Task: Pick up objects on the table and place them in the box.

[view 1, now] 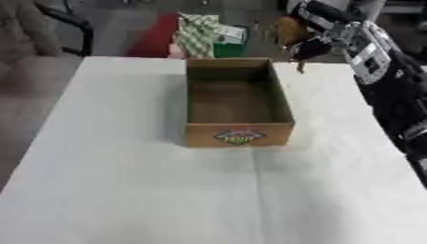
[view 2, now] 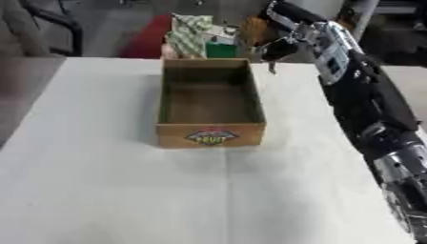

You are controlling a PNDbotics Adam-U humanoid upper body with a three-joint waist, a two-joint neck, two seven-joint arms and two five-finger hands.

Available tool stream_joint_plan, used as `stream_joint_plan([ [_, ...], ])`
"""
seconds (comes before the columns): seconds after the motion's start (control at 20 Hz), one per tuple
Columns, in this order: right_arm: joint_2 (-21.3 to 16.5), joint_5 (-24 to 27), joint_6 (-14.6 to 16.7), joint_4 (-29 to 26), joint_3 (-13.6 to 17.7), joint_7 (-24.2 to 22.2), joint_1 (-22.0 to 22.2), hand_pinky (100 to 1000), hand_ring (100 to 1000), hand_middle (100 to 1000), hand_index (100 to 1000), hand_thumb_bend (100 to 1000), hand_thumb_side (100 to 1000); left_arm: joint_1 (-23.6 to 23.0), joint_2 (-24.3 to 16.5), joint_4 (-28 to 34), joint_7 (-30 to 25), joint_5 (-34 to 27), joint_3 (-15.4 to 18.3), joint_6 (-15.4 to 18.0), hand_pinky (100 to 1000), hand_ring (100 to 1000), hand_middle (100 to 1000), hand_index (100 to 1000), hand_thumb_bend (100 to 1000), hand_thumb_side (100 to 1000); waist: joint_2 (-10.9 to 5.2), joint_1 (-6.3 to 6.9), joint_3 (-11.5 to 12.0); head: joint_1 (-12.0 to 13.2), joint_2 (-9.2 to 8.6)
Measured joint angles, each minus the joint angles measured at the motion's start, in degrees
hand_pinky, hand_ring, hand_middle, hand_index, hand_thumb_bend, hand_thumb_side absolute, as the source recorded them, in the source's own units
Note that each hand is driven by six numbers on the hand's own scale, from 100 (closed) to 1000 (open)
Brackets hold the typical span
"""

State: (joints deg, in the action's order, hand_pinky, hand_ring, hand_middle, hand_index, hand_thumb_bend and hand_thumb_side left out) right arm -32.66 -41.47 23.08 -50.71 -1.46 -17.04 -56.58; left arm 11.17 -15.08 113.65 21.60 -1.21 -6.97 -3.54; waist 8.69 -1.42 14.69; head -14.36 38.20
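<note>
An open wooden box (view 1: 238, 135) with a coloured label on its front wall stands in the middle of the white table (view 1: 125, 181); its inside looks bare. My right arm reaches in from the right to the far edge, past the box's far right corner. My right hand (view 2: 282, 46) is up there with its fingers curled round an orange-brown object (view 2: 253, 29), which is blurred. A green-and-white striped packet (view 1: 198, 34), a green item (view 1: 230, 49) and something pink (view 1: 177, 50) stand just behind the box's far wall. My left hand does not show.
A red shape (view 1: 157, 37) and a dark chair (view 1: 66, 24) lie beyond the table's far edge. My black forearm (view 2: 367, 109) runs along the table's right side. White tabletop spreads to the left of the box and in front of it.
</note>
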Motion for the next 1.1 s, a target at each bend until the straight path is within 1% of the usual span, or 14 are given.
stream_joint_plan([
  [0.3, 3.36, -2.38, 0.43, 3.71, -0.02, 2.32, -1.79, 433, 282, 221, 301, 100, 215, 0.46, 0.25, 0.00, -0.59, -0.33, -0.56, -0.02, 559, 712, 586, 640, 100, 739, 0.13, 0.01, 1.45, -0.98, -0.01],
  [0.55, 5.66, -4.56, -0.18, 6.40, 0.05, 4.00, -2.42, 448, 322, 263, 348, 100, 216, 0.54, 0.50, 0.00, -1.02, -0.77, -0.99, -0.09, 559, 712, 586, 640, 100, 740, 0.21, 0.03, 2.60, -1.76, -0.01],
  [0.6, 6.01, -5.07, -0.39, 6.93, 0.06, 4.39, -2.42, 452, 334, 276, 362, 100, 216, 0.56, 0.51, 0.00, -1.08, -0.82, -1.01, -0.09, 559, 712, 585, 640, 100, 740, 0.23, 0.03, 2.72, -1.91, -0.01],
  [0.65, 6.28, -5.56, -0.60, 7.41, 0.08, 4.70, -2.42, 467, 369, 314, 401, 100, 220, 0.59, 0.52, 0.00, -1.14, -0.83, -1.01, -0.06, 560, 712, 585, 640, 100, 741, 0.27, 0.03, 2.79, -1.97, 0.00],
  [0.8, 6.88, -6.96, -1.36, 8.90, 0.24, 5.40, -2.39, 481, 399, 348, 436, 100, 233, 0.63, 0.55, 0.00, -1.27, -0.86, -1.03, -0.08, 560, 712, 585, 639, 100, 742, 0.35, 0.01, 3.04, -2.20, 0.11],
  [0.9, 7.11, -7.69, -1.91, 10.01, 0.44, 5.52, -2.30, 509, 438, 396, 483, 100, 248, 0.63, 0.72, 0.00, -1.30, -0.86, -1.03, -0.06, 560, 713, 585, 639, 100, 744, 0.35, -0.02, 3.07, -2.32, 0.42],
  [1.0, 7.17, -8.20, -2.35, 11.21, 0.54, 4.83, -1.94, 524, 461, 423, 510, 100, 254, 0.63, 0.94, 0.00, -1.31, -0.86, -1.03, -0.06, 560, 713, 585, 639, 100, 745, 0.35, -0.13, 3.11, -2.39, 0.59],
  [1.05, 7.17, -8.44, -2.41, 11.82, 0.61, 4.15, -1.76, 555, 509, 477, 565, 100, 264, 0.63, 0.97, 0.00, -1.32, -0.86, -1.03, -0.06, 561, 713, 585, 640, 100, 746, 0.35, -0.17, 3.11, -2.39, 0.61],
  [1.1, 7.17, -8.59, -2.33, 12.38, 0.71, 3.17, -1.61, 558, 514, 484, 572, 100, 264, 0.62, 0.97, 0.00, -1.33, -0.86, -1.03, -0.07, 561, 713, 585, 640, 100, 746, 0.35, -0.17, 3.11, -2.39, 0.70],
])
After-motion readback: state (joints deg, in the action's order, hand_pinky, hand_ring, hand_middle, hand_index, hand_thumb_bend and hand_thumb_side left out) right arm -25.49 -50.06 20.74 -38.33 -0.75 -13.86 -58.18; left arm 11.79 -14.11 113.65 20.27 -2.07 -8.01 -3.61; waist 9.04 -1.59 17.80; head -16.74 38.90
